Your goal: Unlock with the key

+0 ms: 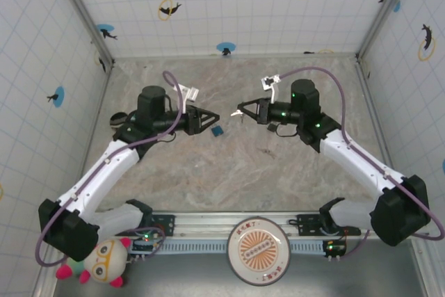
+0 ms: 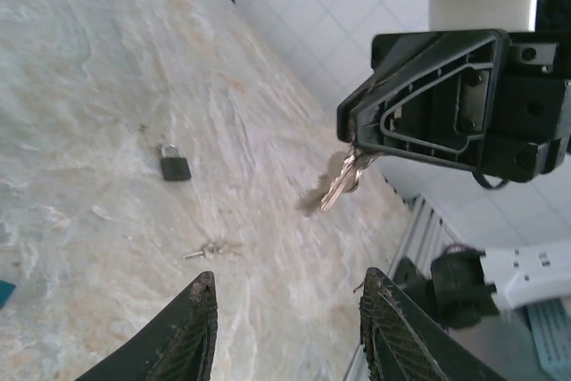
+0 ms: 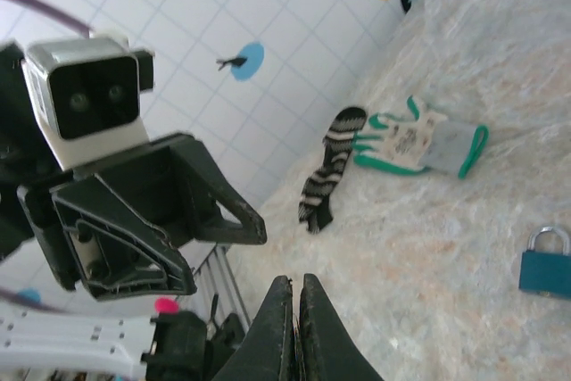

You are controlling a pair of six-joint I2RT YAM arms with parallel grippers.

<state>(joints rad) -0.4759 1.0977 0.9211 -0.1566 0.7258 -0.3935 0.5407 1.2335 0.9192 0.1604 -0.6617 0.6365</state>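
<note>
At the near edge the arm bases are bolted to a rail, with a round disc (image 1: 257,250) and a soft toy (image 1: 104,263) set beside them. Above mid-table the two grippers are held nearly tip to tip. The left gripper (image 2: 290,278) is spread moderately wide, with nothing between its fingers. The right gripper (image 2: 351,129) is pinched tight, and the key (image 2: 342,180) is seen dangling from its tips, clear of the table. The bunch is blurred, so whether blade or ring is pinched cannot be told.

The step in hand is judged to be the taking-up of the key, with no lock yet engaged. A blue padlock (image 1: 217,131) lies untouched on the table just below the gripper tips. Next, the key would need to be gripped in the air by the free left gripper and let go by the right.

The table (image 1: 208,186) is marbled beige stone. A green-trimmed glove (image 3: 419,144) lies by the wall, and the space is enclosed by white tiled walls (image 1: 208,5) with sea-animal stickers.
</note>
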